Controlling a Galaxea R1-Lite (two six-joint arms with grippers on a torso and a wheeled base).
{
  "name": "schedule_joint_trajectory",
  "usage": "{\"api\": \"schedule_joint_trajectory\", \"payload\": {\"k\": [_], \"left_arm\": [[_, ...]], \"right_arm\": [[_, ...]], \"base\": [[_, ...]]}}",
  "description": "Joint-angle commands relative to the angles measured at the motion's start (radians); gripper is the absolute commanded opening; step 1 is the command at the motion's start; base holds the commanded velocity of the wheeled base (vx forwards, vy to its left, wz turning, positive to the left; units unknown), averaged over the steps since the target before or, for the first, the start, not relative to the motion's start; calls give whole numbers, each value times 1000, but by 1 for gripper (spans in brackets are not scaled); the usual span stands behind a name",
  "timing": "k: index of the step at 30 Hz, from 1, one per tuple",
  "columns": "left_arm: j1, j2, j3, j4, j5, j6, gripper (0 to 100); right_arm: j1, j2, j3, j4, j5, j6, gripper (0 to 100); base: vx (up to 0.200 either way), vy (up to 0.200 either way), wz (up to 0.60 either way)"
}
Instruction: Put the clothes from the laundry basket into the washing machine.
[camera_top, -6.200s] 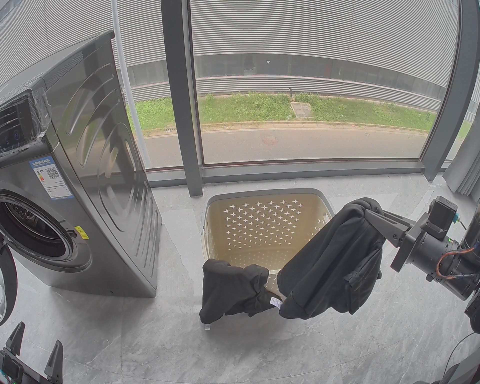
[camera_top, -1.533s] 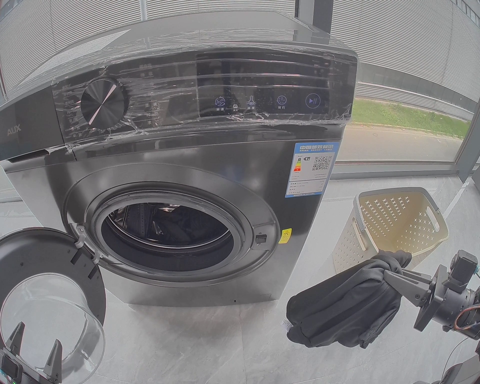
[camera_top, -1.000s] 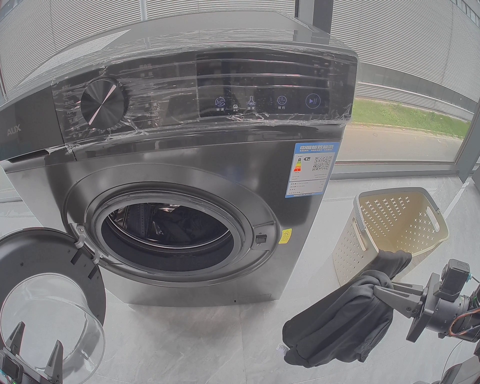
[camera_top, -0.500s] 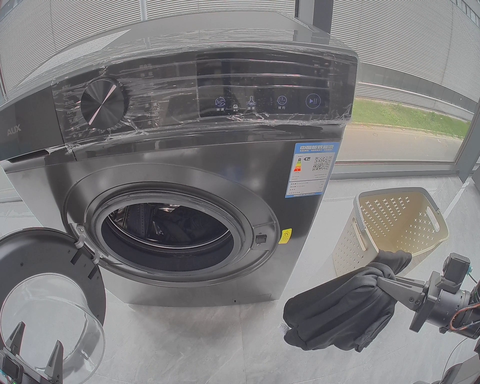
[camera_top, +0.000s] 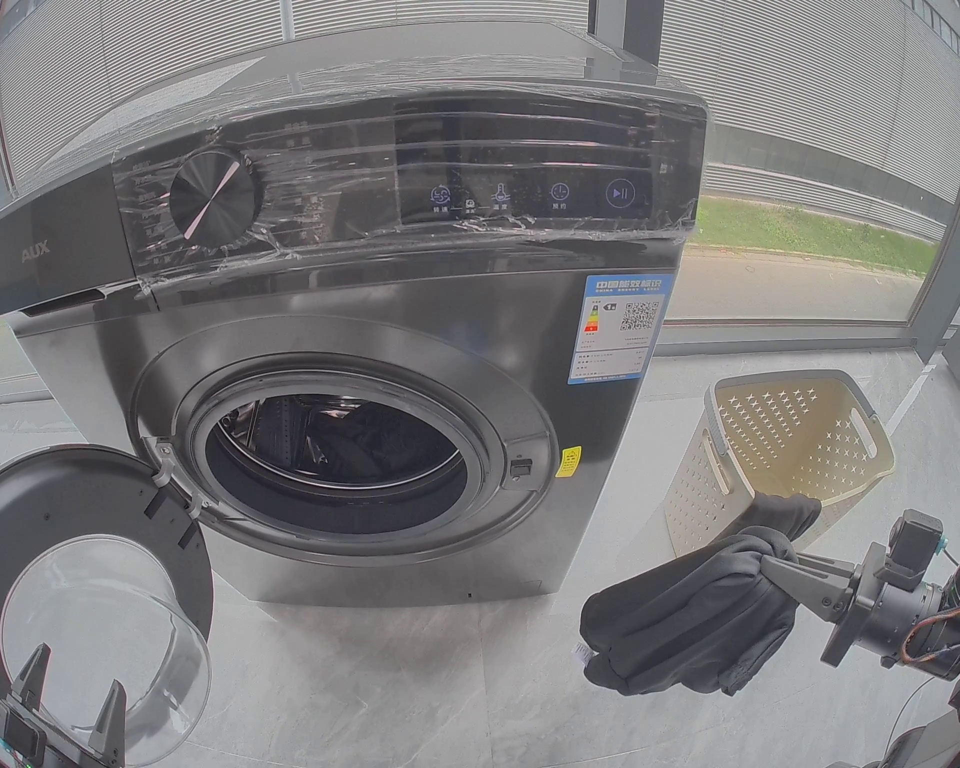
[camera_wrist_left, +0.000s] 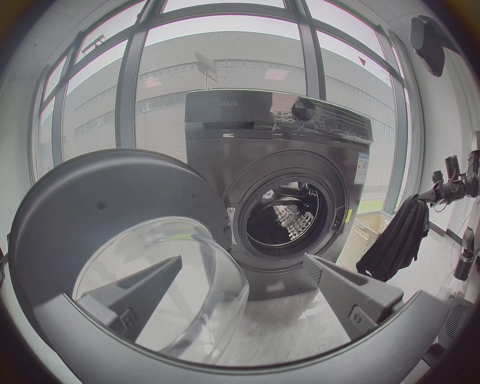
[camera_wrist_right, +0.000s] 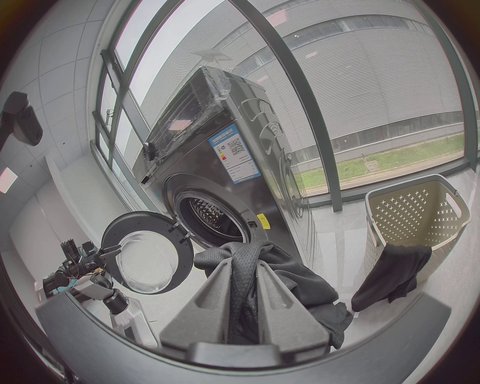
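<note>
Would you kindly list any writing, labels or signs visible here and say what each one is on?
Brand mark at a top corner of the washer: a short logo, not quoted here.
Blue label on the washer front: print and a code square, too small to read.
Yellow sticker, lower on the front: too small to read.
Panel: four icons, the last a play/pause sign; captions blurred.

We observe a floor (camera_top: 400, 680) of pale grey, marble-patterned tiles. The washing machine (camera_top: 400, 330) stands directly on it, front facing us, its door (camera_top: 90, 520) swung open at the left. The laundry basket (camera_top: 790, 440) stands on the floor just beside the machine's right side; we cannot confirm contact between them.
</note>
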Motion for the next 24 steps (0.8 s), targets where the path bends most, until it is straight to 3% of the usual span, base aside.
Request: {"api": "schedule_joint_trajectory", "payload": {"k": [1,12,15,24], "left_arm": [[2,-17,18,1,1,9,100],[0,-17,18,1,-2,9,100],[0,-17,18,-1,-2,9,100],[0,-15,18,-1,-2,11,100]], "right_arm": [[18,-33,24,4,-1,-18,0],[10,-57,-2,36,-16,-87,0],[1,-25,-34,36,-64,-84,0],[-1,128,-155,33,-199,-80,0]], "base": [[0,0,0],[0,0,0],[0,0,0],[0,200,0]]}}
